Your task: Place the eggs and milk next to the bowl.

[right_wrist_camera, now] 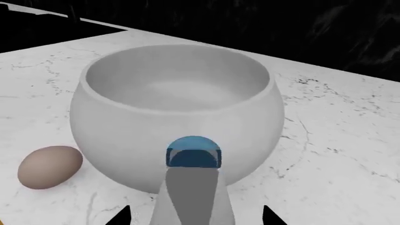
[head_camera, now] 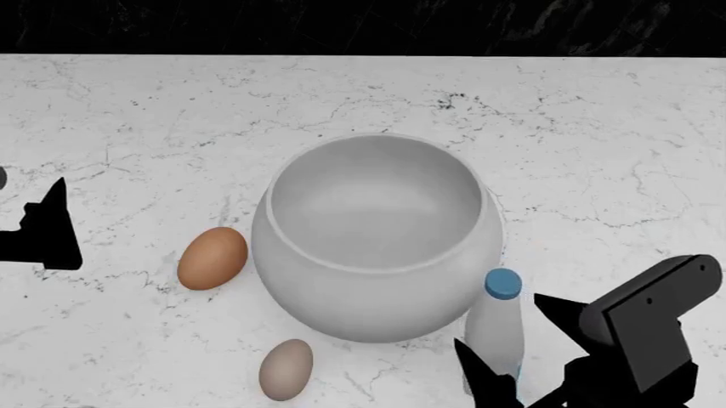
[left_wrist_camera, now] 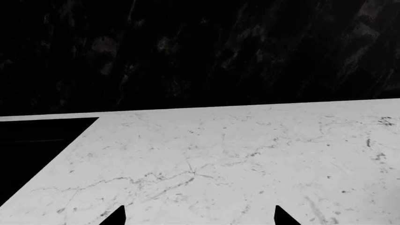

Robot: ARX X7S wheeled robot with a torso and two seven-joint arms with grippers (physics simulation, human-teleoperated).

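The big grey-white bowl (head_camera: 363, 297) stands mid-counter. The orange-brown egg (head_camera: 212, 257) lies just left of it, and the grey-beige egg (head_camera: 286, 369) lies at its front left. The milk (head_camera: 496, 327), a pale bottle with a blue cap, stands upright close to the bowl's front right. My right gripper (head_camera: 505, 330) is open, a finger on each side of the bottle with gaps showing. The right wrist view shows the milk (right_wrist_camera: 194, 187) between the right gripper (right_wrist_camera: 195, 216) tips, the bowl (right_wrist_camera: 125, 126) behind and the beige egg (right_wrist_camera: 50, 166) beside. My left gripper (head_camera: 43, 223) hangs open at far left, empty (left_wrist_camera: 200, 216).
Everything rests on a white marble counter (head_camera: 590, 127) backed by a black wall (head_camera: 363, 25). In the left wrist view the counter's edge meets a dark gap (left_wrist_camera: 37, 140) to one side.
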